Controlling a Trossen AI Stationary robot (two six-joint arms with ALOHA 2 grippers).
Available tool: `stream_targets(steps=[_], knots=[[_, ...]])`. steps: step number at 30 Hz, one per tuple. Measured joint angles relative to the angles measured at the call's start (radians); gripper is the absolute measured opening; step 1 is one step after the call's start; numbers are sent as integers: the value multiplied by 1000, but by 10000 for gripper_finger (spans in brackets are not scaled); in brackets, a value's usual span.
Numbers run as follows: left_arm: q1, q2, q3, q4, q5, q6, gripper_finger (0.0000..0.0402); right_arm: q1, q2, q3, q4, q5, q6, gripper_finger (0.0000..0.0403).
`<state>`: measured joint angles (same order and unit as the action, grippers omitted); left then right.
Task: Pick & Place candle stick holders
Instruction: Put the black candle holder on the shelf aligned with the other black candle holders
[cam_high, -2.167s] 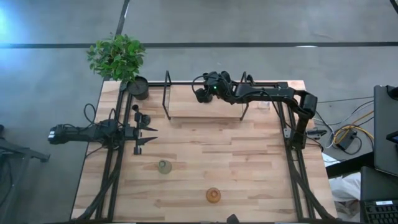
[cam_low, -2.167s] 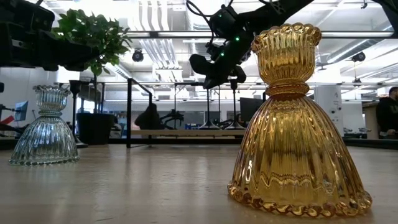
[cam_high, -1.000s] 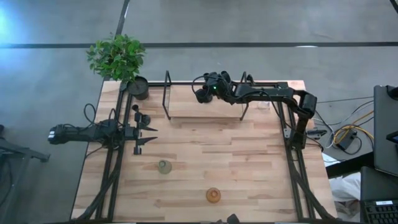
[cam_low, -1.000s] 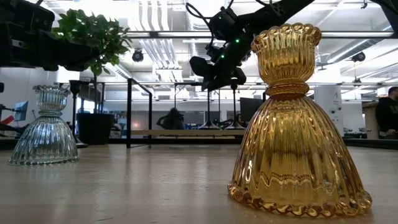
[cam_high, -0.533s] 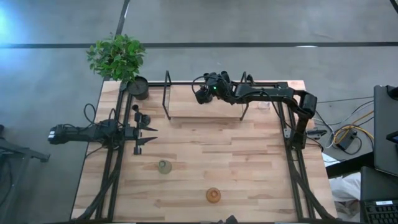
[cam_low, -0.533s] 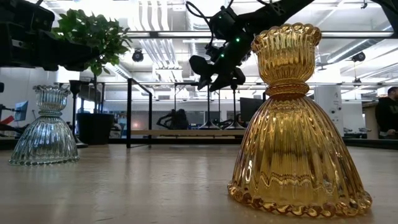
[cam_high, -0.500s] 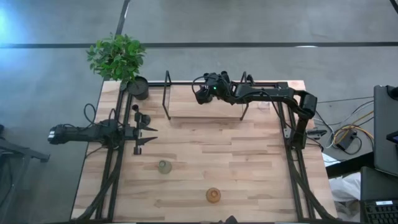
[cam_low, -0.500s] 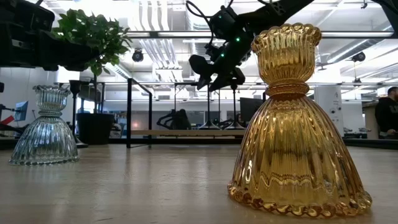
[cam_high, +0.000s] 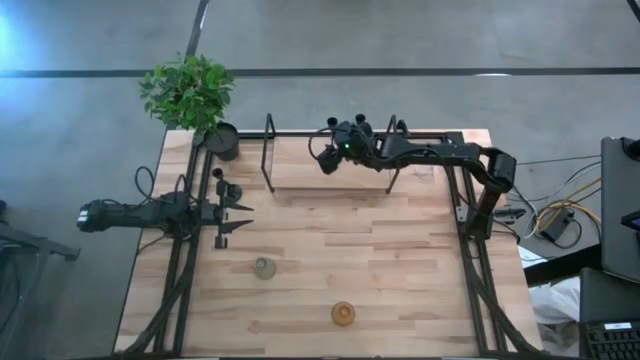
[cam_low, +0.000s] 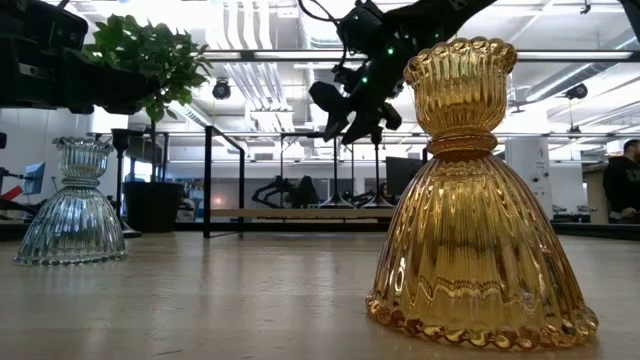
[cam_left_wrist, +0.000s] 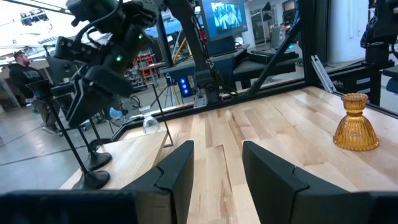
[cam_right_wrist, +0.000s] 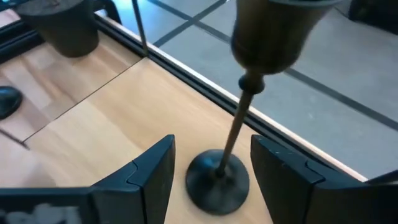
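A black candle stick holder (cam_right_wrist: 217, 180) stands upright on its round base on the wooden shelf (cam_high: 330, 180) at the table's far middle. Its thin stem rises to a cup (cam_right_wrist: 277, 31). My right gripper (cam_right_wrist: 212, 142) hangs open just in front of it (cam_high: 328, 160), one finger on each side of the base and clear of it. A second black holder (cam_left_wrist: 87, 179) stands beside it. The grey-green glass holder (cam_high: 264, 268) and the amber one (cam_high: 343, 313) stand on the near half of the table. My left gripper (cam_high: 245, 215) waits open at the left edge.
The shelf sits in a black metal rack whose uprights (cam_high: 268, 150) stand at its ends. A potted green plant (cam_high: 222, 140) is at the far left corner. A small clear glass holder (cam_left_wrist: 149, 124) stands by the shelf's far end. Bare wood lies between the shelf and the glass holders.
My right gripper has opened and let go of the black holder, which stays upright on the shelf. It has then drawn slightly toward the table's near edge.
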<state>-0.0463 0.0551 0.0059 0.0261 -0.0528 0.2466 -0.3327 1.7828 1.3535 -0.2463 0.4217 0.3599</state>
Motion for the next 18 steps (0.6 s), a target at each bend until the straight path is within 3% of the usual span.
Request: stream_targets(steps=[10, 14, 18], knots=[[1, 0, 0, 0, 0, 0, 143, 122, -211, -16, -329, 76, 53, 183], [1, 0, 0, 0, 0, 0, 143, 242, -361, -54, -427, 89, 143, 176], [1, 0, 0, 0, 0, 0, 143, 413, -518, -92, -469, 218, 254, 167]])
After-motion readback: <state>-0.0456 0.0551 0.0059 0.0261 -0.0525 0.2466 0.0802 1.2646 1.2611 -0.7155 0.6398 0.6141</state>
